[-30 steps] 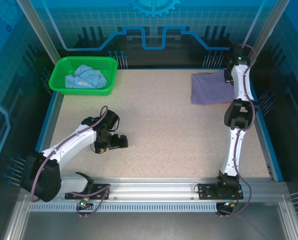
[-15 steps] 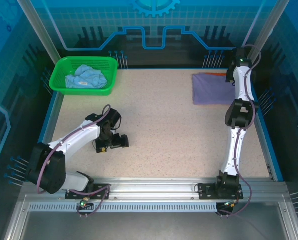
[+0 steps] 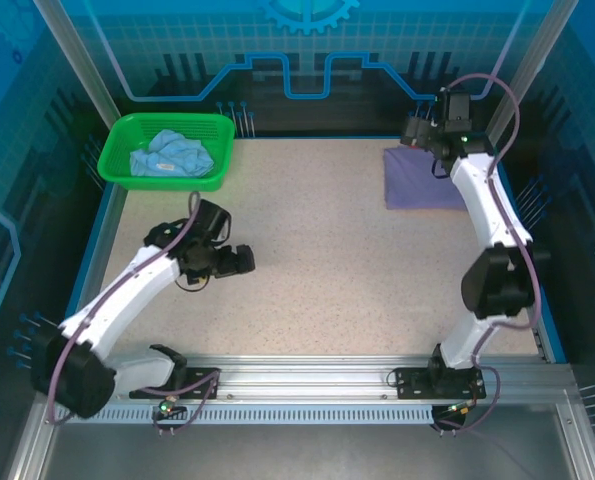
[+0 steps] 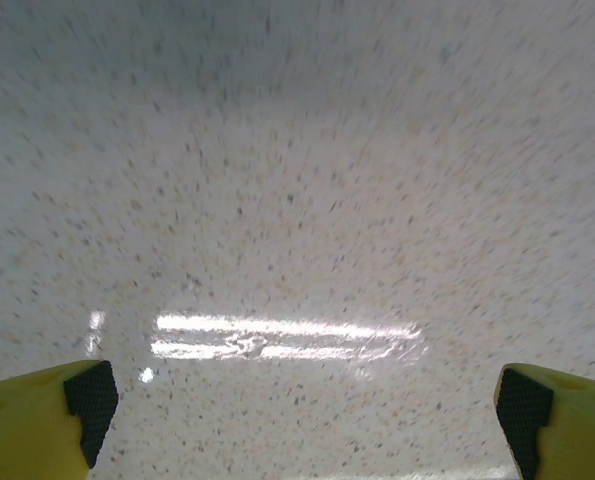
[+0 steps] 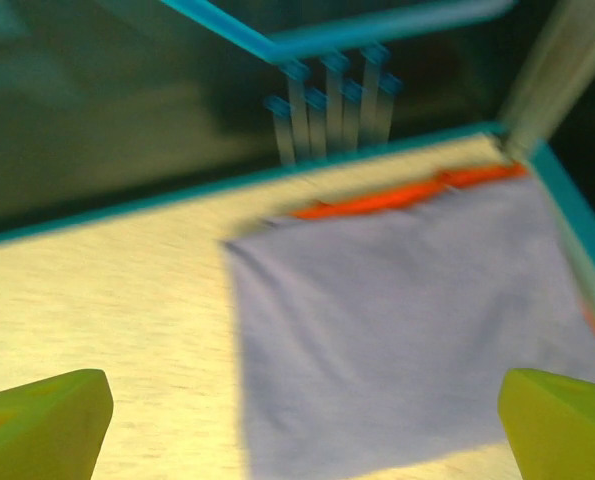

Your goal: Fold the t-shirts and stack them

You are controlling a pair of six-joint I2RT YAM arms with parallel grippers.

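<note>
My right tool (image 3: 418, 131), newly spread, is rising off the lavender t-shirt (image 3: 419, 182) — stacked on the orange t-shirt (image 5: 377, 198), bench (image 3: 327, 260) far-right corner — light blue t-shirt (image 3: 169, 153) remaining; left tool (image 3: 243, 260) spread.

Green plastic basket (image 3: 167, 181) sits at far-left corner of speckled table (image 3: 327, 260). Aluminium rail (image 3: 327, 376) runs along the near edge.

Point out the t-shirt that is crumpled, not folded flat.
The light blue t-shirt, bunched up in the green basket. The lavender t-shirt lies folded flat at the far right, the orange t-shirt's edge showing past it.
</note>
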